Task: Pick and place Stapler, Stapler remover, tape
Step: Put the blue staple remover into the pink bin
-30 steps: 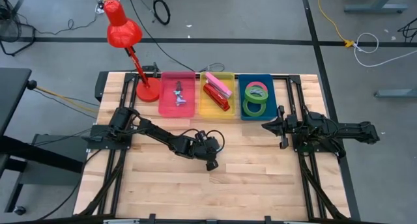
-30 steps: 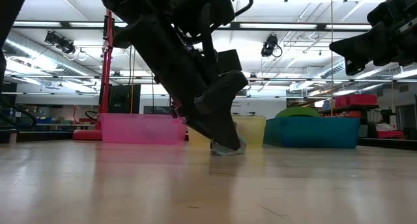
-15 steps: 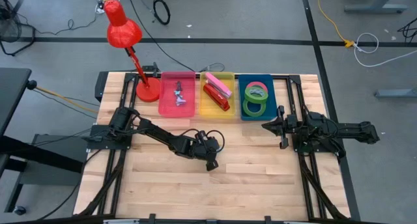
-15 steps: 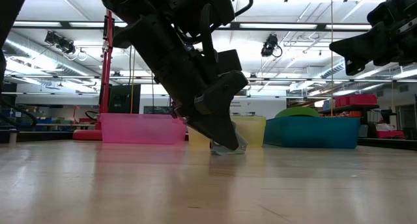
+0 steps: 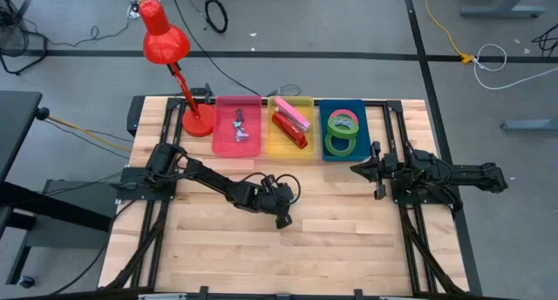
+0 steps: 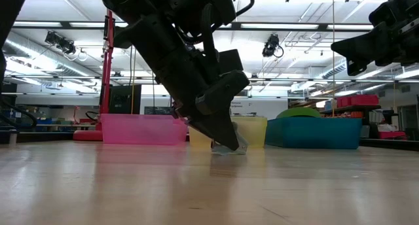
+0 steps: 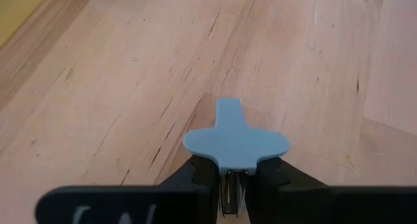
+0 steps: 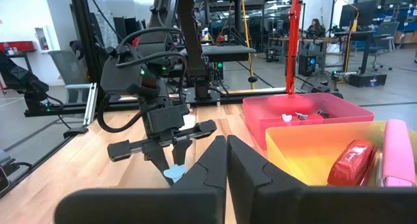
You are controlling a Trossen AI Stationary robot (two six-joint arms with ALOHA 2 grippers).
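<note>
- Nothing much has moved over the last second: the left end effector stays low over the bare desk, on the near side of the yellow bin, and the right arm has not stirred.
- Left end effector: its fingers are pinched on a small blue-handled remover, whose tip rests on or just above the wood in the low view.
- The remover's blue grip sticks out forward between the fingers, its long axis in line with them; the metal part shows between the fingers.
- Pink bin, just left of the yellow bin, already holds other small metal removers. It lies up and slightly left of the held piece, which is likely where this one belongs.
- The left arm is clearly the nearer one to the pink bin, so the carry should be a lift and a short reach toward that side.
- Stapler lies in the yellow bin, with a pink block beside it.
- Tape, green rings and a red-pink one, sits in the blue bin, right of the yellow bin.
- Right end effector hovers near the blue bin, fingers pressed together and empty in its wrist view.
</note>
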